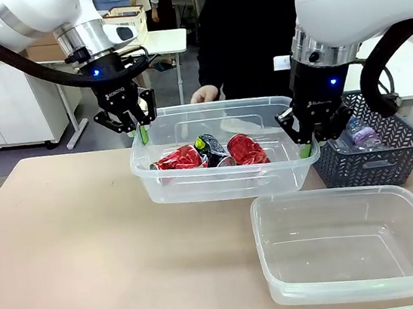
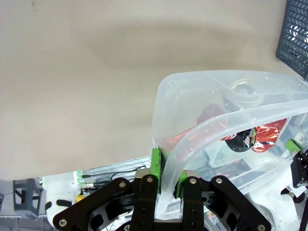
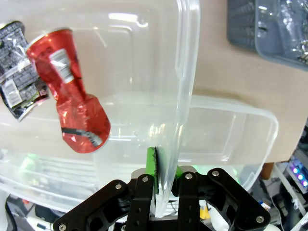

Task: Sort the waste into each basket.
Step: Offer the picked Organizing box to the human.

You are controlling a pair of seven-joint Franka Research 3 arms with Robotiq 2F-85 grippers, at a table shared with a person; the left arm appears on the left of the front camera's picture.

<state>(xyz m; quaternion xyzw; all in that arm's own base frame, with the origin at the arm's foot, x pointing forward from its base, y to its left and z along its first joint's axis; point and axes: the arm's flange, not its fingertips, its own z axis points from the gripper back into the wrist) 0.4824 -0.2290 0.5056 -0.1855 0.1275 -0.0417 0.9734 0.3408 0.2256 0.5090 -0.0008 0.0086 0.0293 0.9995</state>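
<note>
Empty tub (image 1: 355, 245) nearest me on bench (image 1: 75, 255) | my left claw (image 1: 140, 133) and right claw (image 1: 305, 147) each clenched on an end rim of second tub (image 1: 217, 180), raised off bench | it holds crushed cans (image 1: 210, 154) | bottles (image 1: 360, 136) in dark basket (image 1: 378, 158) at right

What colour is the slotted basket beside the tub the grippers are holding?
Dark grey, with a slotted herringbone pattern on the basket; clearest in the front view.

Bare table (image 1: 66, 241) lies open at the left; the empty tub (image 1: 355, 241) and dark basket (image 1: 389, 153) crowd the right.
</note>
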